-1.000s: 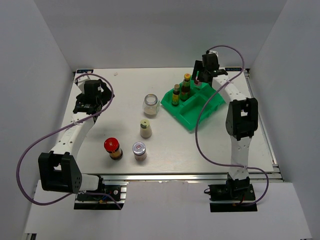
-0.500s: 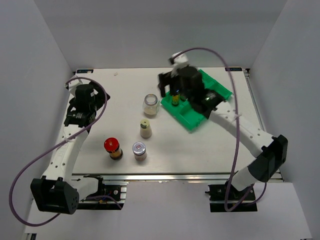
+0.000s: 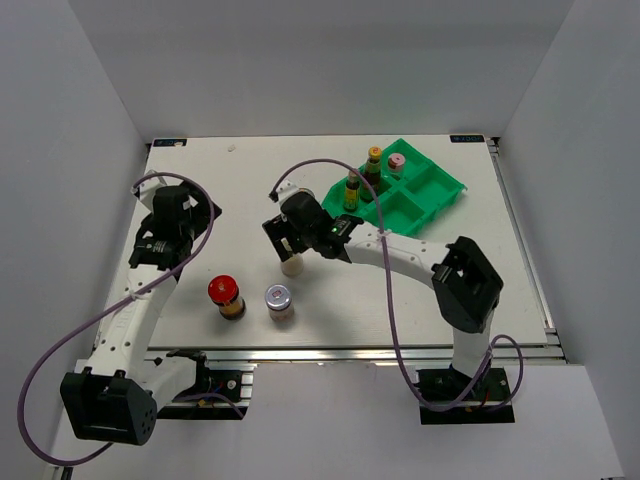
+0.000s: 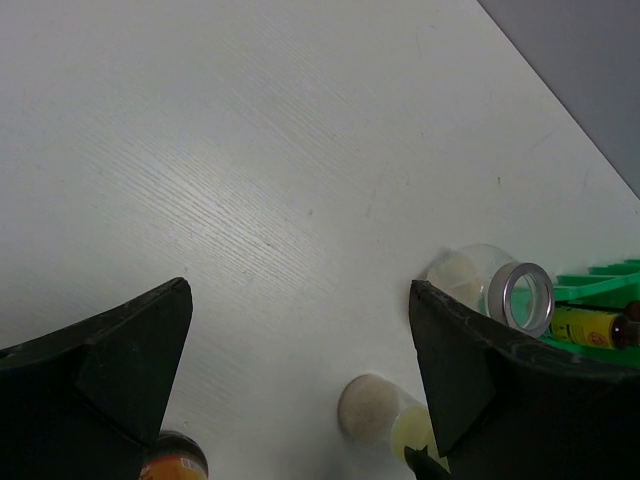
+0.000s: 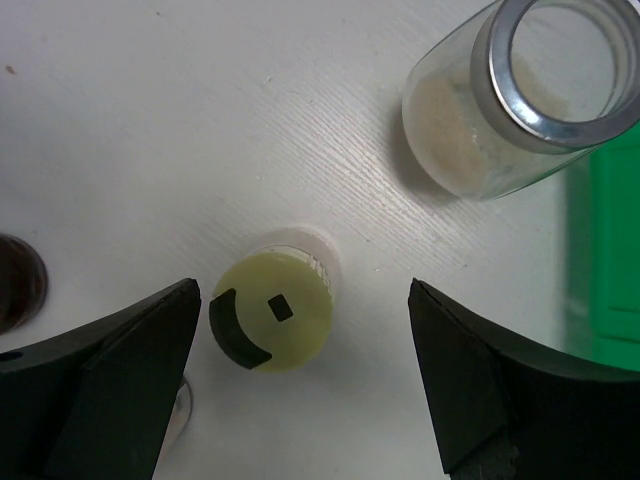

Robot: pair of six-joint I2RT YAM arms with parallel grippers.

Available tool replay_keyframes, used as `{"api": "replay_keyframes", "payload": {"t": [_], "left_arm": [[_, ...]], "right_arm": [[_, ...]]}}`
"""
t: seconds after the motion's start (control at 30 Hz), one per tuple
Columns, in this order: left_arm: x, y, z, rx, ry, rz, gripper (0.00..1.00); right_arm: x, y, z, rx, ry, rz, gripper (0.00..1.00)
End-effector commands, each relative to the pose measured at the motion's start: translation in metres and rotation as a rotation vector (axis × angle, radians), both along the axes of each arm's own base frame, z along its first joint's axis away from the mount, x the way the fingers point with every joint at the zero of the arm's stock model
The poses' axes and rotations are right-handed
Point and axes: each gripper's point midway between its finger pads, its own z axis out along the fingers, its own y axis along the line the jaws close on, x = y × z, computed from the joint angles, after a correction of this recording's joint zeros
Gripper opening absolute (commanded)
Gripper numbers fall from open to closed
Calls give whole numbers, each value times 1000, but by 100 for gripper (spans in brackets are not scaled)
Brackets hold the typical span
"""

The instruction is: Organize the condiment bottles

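Observation:
The yellow-green-capped shaker (image 3: pixel 291 266) stands upright mid-table. My right gripper (image 3: pixel 290 240) hovers over it, open and empty. In the right wrist view the shaker's cap (image 5: pixel 272 312) sits between the jaws, nearer the left one, with the gripper (image 5: pixel 302 292) apart from it. The clear glass jar (image 5: pixel 530 100) stands just beyond. Two yellow-capped dark bottles (image 3: pixel 352 190) (image 3: pixel 374 165) and the pink-capped shaker (image 3: pixel 397 161) stand in the green tray (image 3: pixel 440 190). The red-lidded jar (image 3: pixel 226 296) and silver-lidded jar (image 3: pixel 278 300) stand near the front. My left gripper (image 3: pixel 185 210) (image 4: pixel 300 290) is open and empty over bare table.
The right arm's forearm lies across the tray's near left part. The left wrist view shows the shaker (image 4: pixel 375 410), the glass jar (image 4: pixel 490 290) and the tray's edge (image 4: pixel 600 285) to its right. Grey walls stand round the table.
My right arm swung from the back of the tray leftward across it and now hovers open over the yellow-green-capped shaker. My left arm shifted slightly.

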Motion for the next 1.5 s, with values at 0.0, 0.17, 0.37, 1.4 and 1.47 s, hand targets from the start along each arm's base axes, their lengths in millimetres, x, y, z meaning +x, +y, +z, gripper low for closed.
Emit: {"api": "replay_keyframes", "payload": {"t": [0.0,0.17,0.37,1.4,1.47], "left_arm": [[-5,1,5,-13,-25,4,98],[-8,1,4,-19,-34,3,98],[-9,-3,4,-28,-45,-15,98],[62,9,55,79,-173,24,98],[65,12,49,94,-159,35,98]], "right_arm": [[9,20,17,81,-24,-27,89],[6,23,-3,76,12,-33,82],[9,17,-12,83,-3,-73,53],[277,-331,190,321,-321,-912,4],[303,-334,182,328,-321,-939,5]]}}
